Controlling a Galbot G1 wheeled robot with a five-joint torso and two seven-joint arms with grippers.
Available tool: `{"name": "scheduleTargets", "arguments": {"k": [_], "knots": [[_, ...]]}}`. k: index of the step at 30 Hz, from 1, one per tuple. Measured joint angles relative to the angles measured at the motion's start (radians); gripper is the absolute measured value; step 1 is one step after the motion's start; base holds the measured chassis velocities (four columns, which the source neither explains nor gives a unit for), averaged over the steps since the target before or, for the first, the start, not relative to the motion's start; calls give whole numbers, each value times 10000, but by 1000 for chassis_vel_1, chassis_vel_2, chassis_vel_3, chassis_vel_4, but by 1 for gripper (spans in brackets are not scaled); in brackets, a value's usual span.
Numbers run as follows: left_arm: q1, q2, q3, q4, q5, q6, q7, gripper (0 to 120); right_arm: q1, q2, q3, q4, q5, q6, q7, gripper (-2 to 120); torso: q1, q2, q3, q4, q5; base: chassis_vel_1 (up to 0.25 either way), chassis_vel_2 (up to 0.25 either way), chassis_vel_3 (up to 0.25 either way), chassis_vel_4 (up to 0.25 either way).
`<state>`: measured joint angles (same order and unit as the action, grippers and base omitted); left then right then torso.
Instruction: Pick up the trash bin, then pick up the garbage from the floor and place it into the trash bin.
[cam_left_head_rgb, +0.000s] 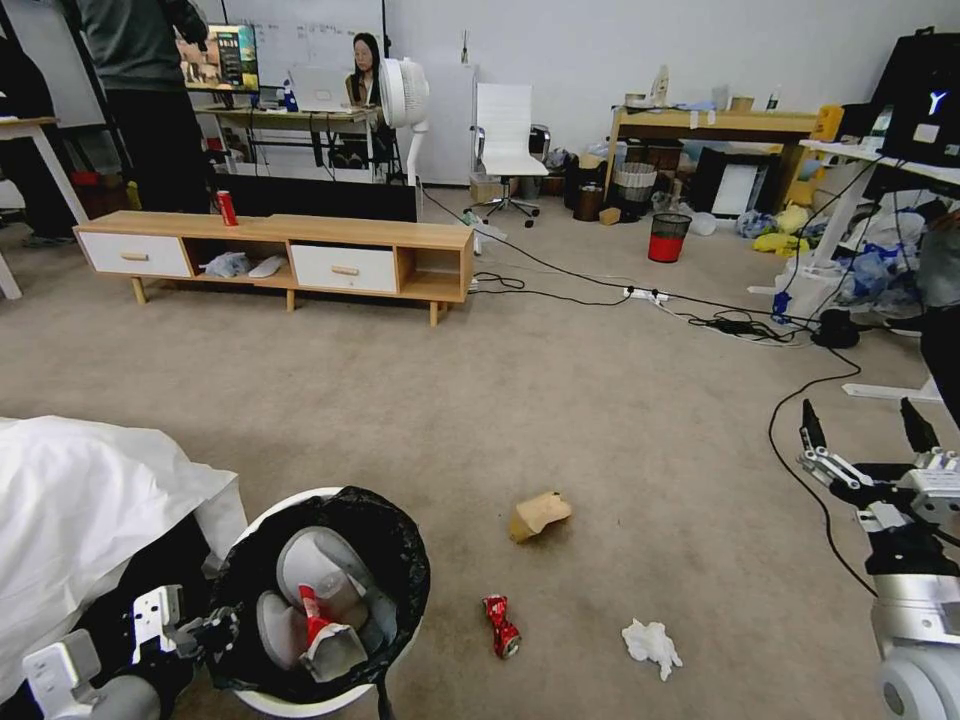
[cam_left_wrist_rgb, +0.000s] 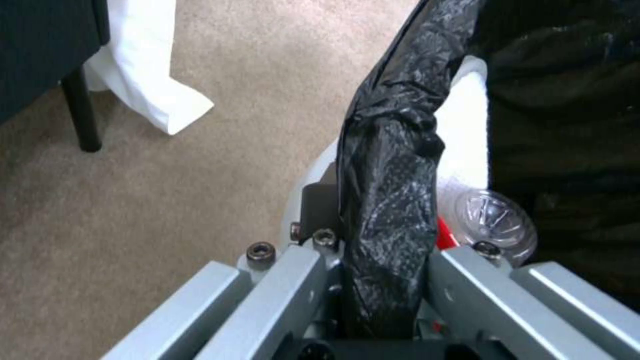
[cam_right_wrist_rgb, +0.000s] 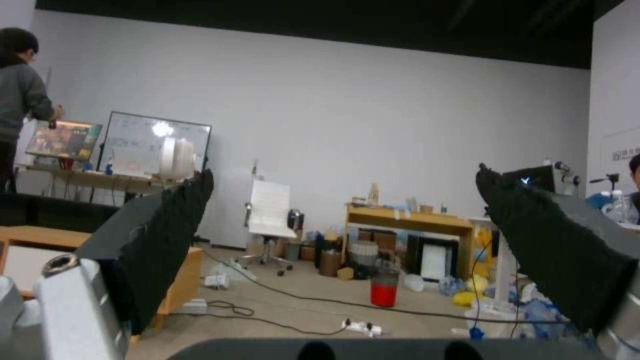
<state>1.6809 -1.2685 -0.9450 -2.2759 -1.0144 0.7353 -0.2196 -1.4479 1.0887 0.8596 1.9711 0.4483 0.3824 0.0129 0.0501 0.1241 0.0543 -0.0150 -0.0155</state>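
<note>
Closest to the head camera, the left gripper (cam_left_head_rgb: 222, 628) pinches the rim of the trash bin (cam_left_head_rgb: 290, 702) — its fingers (cam_left_wrist_rgb: 467, 280) pressed on either side of the black bag (cam_left_wrist_rgb: 390, 200) folded over the white edge. One red-and-white wrapper (cam_left_head_rgb: 313, 618) lies inside the bin. Three pieces of garbage lie on the carpet (cam_left_head_rgb: 600, 420), apart from each other: one crumpled brown paper bag (cam_left_head_rgb: 538, 514), one crushed red can (cam_left_head_rgb: 501, 626), one white tissue (cam_left_head_rgb: 652, 645). The right gripper (cam_left_head_rgb: 863, 428) hangs above the floor, to the right of the litter and well clear of it — fingers (cam_right_wrist_rgb: 167, 235) spread wide, holding nothing.
</note>
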Motion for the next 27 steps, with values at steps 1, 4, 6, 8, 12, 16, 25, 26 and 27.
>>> {"name": "scheduleTargets", "arguments": {"k": [1, 4, 6, 8, 12, 16, 25, 26, 27], "knots": [[5, -1, -8, 0, -2, 0, 4, 1, 0, -13, -10, -18, 6, 22, 0, 100, 0, 0, 0, 1, -1, -57, 79, 65, -73], [18, 0, -34, -2, -6, 0, 26, 1, 0, -94, -59, -132, 12, 83, -10, 100, 1, 0, 1, 0, 0, -46, 41, 27, -28], [23, 0, -39, -2, -7, 0, 29, 1, -7, -163, -96, -187, -45, 75, -1, 100, 1, 0, 1, -2, 0, 0, 0, 0, 0], [23, -1, -42, -3, -8, 0, 33, 1, -76, -366, -264, -284, -108, -212, 221, 100, 0, 0, 1, -1, -2, 0, 0, 0, 0], [20, -2, -47, -2, -7, 1, 33, 1, -392, -929, -663, -414, 27, -1340, 750, 100, 0, 0, 0, 0, -5, 0, 0, 0, 0], [37, -38, -43, 0, 26, 0, 63, 1, -672, -1657, -1678, -692, 492, -3154, 1700, 100, 0, 0, 0, -1, -1, 0, 0, 0, 0], [23, -84, 13, 11, 87, 0, 91, 1, -676, -2822, -3138, -1070, 1194, -6945, 2047, 100, 0, 0, 0, -1, 0, 0, 0, 0, 0], [18, -79, 17, 13, 87, 0, 91, 1, -676, -2915, -3172, -1084, 1226, -7146, 1938, 100, 0, 0, 0, 0, -1, 0, 0, 0, 0], [18, -79, 17, 13, 87, 0, 91, 1, -676, -2915, -3172, -1084, 1226, -7146, 1938, 100, 0, 0, 0, 0, -1, 0, 0, 0, 0]]}}
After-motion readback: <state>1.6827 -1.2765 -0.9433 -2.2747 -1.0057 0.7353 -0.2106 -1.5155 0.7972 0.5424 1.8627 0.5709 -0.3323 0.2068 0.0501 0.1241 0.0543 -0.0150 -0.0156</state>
